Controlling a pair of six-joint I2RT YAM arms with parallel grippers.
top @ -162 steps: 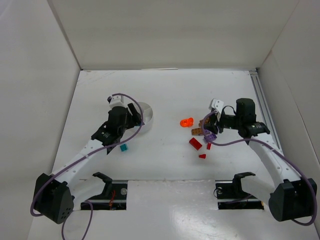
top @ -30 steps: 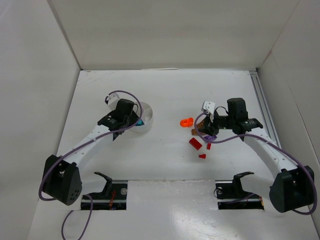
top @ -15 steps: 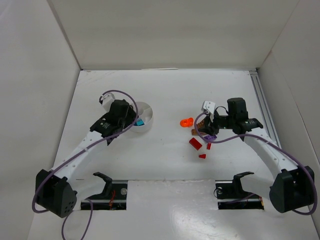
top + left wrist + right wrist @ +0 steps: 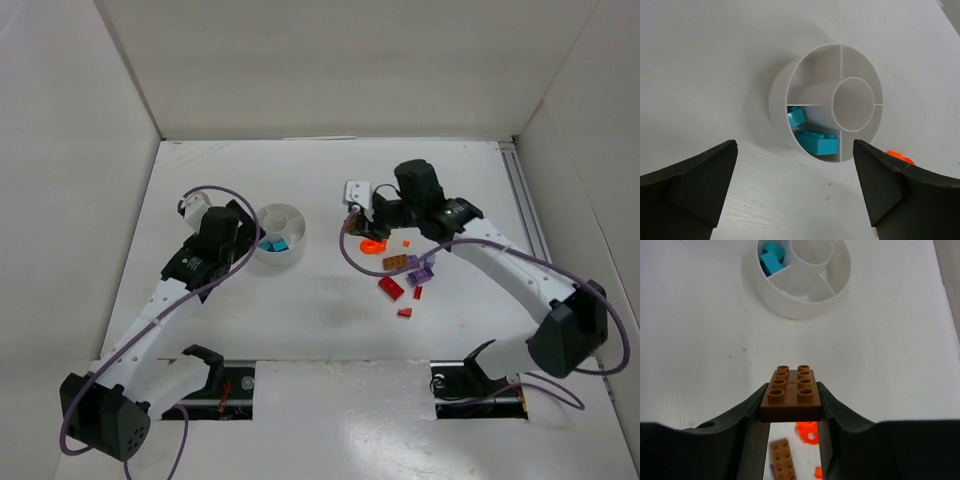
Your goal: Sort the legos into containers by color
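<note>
The top camera sits high at the near side and looks down on the whole counter [image 4: 320, 310], with the white dish [image 4: 275, 258] left of centre. The left wrist camera hangs close over that dish [image 4: 777, 100], facing it at a slant. The right wrist camera views it [image 4: 800, 307] from farther off, at the frame's top.

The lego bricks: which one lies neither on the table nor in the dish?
The brown eight-stud brick: the right arm's fingers hold it in the air. Two teal bricks lie in the white dish; the others lie on the table.
</note>
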